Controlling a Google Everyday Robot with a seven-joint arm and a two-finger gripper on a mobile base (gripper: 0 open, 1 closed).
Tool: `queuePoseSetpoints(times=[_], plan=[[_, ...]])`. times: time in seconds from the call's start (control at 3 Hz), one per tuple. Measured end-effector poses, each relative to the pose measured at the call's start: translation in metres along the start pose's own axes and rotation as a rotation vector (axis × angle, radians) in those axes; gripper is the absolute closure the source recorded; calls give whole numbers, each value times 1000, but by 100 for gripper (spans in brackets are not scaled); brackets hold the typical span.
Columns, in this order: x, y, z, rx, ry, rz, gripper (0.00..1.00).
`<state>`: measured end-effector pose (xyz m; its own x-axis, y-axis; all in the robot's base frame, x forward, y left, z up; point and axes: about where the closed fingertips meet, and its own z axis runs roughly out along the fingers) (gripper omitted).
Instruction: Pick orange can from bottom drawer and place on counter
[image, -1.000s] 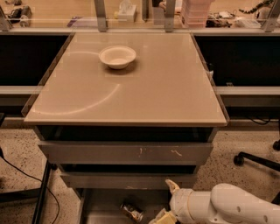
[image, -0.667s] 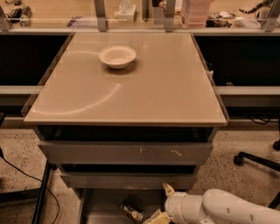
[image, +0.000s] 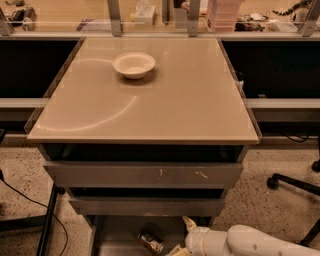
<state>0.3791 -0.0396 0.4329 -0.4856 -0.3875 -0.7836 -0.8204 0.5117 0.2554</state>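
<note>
The orange can (image: 151, 242) lies on its side on the grey floor of the open bottom drawer (image: 117, 237), at the bottom edge of the camera view. My gripper (image: 181, 238) is just to the right of the can, at the end of the white arm that enters from the lower right. Its fingers are spread open, one fingertip (image: 188, 223) pointing up and back and the other low at the frame edge. It holds nothing. The beige counter (image: 165, 107) with its pale arc mark is above the drawers.
A white bowl (image: 133, 65) sits on the counter at the back left. Two wider grey drawers (image: 145, 175) with scratched fronts stick out above the bottom one. A black chair base (image: 295, 182) stands at the right and a dark frame leg (image: 50, 215) at the left.
My gripper has moved down and slightly left inside the bottom drawer, closer to the can. The can and the bowl have not moved.
</note>
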Motion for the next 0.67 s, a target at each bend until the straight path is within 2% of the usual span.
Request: queuePoseSetpoints(times=[0.33, 0.67], plan=[[12, -6, 14, 26, -32, 5, 0], [30, -11, 57, 14, -54, -12, 0]])
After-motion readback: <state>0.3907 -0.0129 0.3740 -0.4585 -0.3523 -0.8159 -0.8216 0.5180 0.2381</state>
